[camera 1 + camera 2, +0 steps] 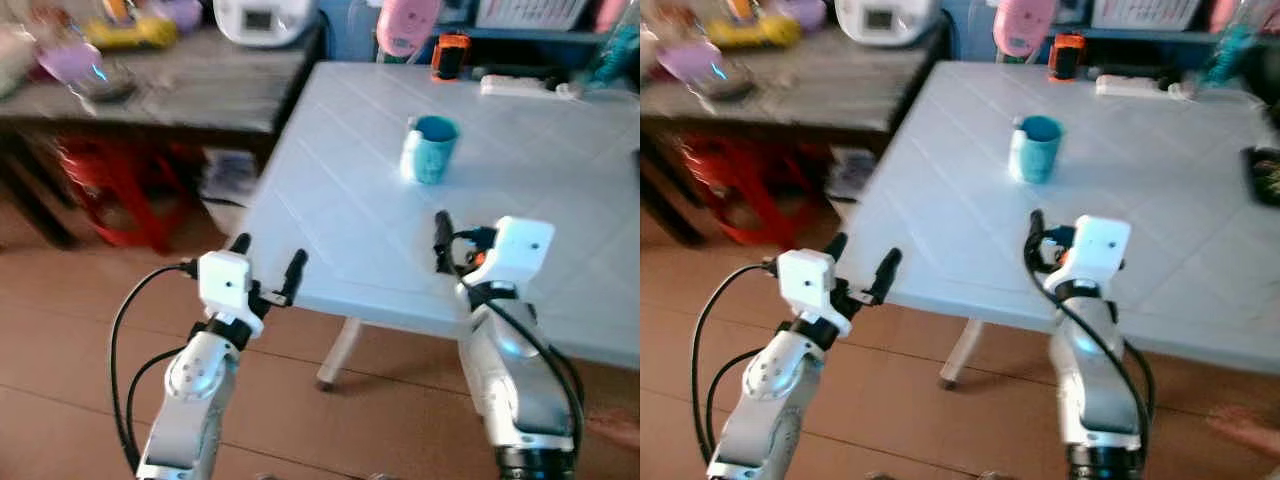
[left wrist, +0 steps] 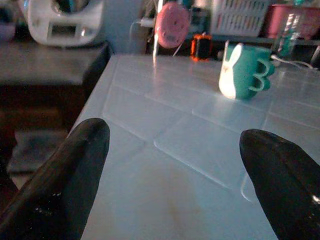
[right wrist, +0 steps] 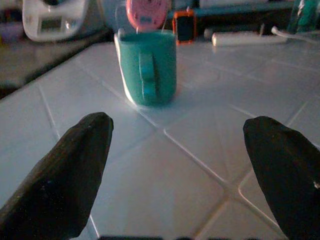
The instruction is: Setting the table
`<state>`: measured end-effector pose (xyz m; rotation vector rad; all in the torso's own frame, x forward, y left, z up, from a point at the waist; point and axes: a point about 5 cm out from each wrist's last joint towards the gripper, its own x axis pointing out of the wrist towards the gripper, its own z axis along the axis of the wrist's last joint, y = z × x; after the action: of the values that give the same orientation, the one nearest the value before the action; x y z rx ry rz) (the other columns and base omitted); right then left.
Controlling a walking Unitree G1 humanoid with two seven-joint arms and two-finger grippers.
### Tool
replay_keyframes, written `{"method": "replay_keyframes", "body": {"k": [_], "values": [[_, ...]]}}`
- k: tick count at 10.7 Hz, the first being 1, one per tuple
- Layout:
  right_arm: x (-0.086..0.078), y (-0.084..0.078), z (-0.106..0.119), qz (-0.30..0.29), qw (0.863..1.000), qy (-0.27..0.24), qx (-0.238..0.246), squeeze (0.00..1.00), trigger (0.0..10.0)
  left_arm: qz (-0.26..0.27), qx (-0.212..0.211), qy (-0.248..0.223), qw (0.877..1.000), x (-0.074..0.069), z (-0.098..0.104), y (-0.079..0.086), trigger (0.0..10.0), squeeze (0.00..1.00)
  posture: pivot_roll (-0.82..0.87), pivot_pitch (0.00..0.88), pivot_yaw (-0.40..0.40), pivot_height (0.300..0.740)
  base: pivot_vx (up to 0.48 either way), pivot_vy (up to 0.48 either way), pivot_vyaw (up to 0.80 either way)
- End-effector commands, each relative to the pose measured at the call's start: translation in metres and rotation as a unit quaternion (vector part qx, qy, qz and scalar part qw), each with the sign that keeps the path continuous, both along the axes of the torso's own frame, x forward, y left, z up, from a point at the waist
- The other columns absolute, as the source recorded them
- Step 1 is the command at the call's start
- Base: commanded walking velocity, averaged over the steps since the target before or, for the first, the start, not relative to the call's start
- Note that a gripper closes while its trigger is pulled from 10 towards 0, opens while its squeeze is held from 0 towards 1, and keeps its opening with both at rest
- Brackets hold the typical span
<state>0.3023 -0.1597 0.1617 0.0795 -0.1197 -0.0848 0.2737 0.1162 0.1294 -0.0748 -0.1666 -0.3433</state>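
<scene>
Mug (image 1: 430, 149), teal, upright on the pale blue table (image 1: 560, 200), well ahead of the right gripper (image 3: 177, 150), untouched. Right fingers spread apart over the tabletop. Left gripper (image 1: 268, 266) at the table's near corner, fingers apart too, mug off to its far right.

This looks like a home dining corner: a pale blue plastic table (image 1: 330, 200) on a brown tiled floor (image 1: 60, 330), a white rice cooker (image 1: 265, 20) on a dark wooden side table (image 1: 180, 90), and red plastic stools (image 1: 120, 185) underneath it.
</scene>
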Motion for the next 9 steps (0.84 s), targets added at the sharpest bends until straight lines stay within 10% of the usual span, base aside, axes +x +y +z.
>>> {"method": "replay_keyframes", "body": {"k": [1, 9], "values": [[0.0002, 0.0038, 0.0006, 0.007, 1.000, 0.003, 0.000, 0.52, 10.0, 0.011, 0.002, 0.001, 1.000, -0.0005, -0.0011, 0.0065, 10.0, 0.00, -0.11, 0.147, 0.048, 0.740, 0.000, 0.000, 0.00], [-0.0001, 0.0052, -0.0006, 0.007, 1.000, -0.005, -0.008, 0.52, 10.0, -0.034, -0.013, -0.029, 0.999, -0.0019, 0.0059, -0.0003, 10.0, 0.00, -0.11, 0.150, 0.074, 0.740, 0.216, 0.000, 0.00]]}}
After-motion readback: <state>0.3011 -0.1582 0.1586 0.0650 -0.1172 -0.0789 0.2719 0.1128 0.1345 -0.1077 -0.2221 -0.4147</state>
